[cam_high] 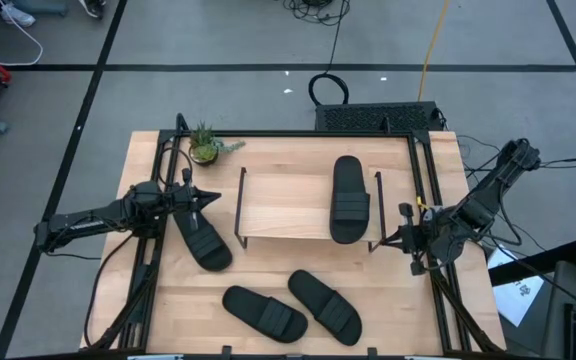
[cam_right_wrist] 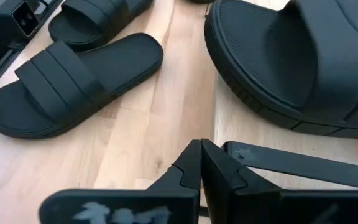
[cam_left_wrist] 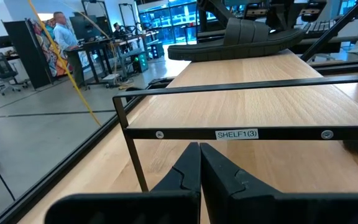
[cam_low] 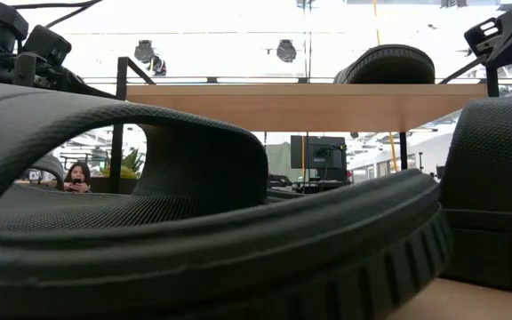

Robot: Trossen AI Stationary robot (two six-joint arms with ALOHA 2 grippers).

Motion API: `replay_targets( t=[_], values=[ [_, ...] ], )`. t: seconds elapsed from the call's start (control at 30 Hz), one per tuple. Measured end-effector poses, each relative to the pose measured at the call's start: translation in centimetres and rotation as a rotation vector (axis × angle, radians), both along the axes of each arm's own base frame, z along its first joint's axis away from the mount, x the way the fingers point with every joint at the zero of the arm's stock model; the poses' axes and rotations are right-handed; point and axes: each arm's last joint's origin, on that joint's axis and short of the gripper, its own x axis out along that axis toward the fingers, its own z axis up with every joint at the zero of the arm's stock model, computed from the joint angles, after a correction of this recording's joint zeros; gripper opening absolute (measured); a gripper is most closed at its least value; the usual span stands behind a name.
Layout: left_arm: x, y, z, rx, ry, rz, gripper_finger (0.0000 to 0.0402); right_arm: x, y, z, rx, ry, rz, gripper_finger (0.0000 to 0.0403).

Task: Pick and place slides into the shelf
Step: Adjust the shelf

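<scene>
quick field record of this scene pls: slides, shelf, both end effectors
slides on shelf: one, at its right end
slides on table: three, one left of the shelf, two in front of it
shelf: mid-table, left part of the plank bare
left end effector: shut, empty, by the shelf's left end
right end effector: shut, empty, by the shelf's right end

Robotics lab: taped grey floor (cam_high: pixel 218 40), cables, monitor desks (cam_left_wrist: pixel 104 46) (people working).

Bright, even overhead light — soft shadows, blown-out low-view background
</scene>
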Motion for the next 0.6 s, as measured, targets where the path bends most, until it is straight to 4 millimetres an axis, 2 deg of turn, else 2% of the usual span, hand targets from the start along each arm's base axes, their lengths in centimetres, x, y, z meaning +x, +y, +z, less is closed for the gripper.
replay_targets(
  t=[0.6],
  values=[
    [0.00,0.00,0.00,-0.001,0.000,0.000,0.0003,-0.05,-0.33,-0.07,-0.036,-0.022,-0.074,0.0000]
  ],
)
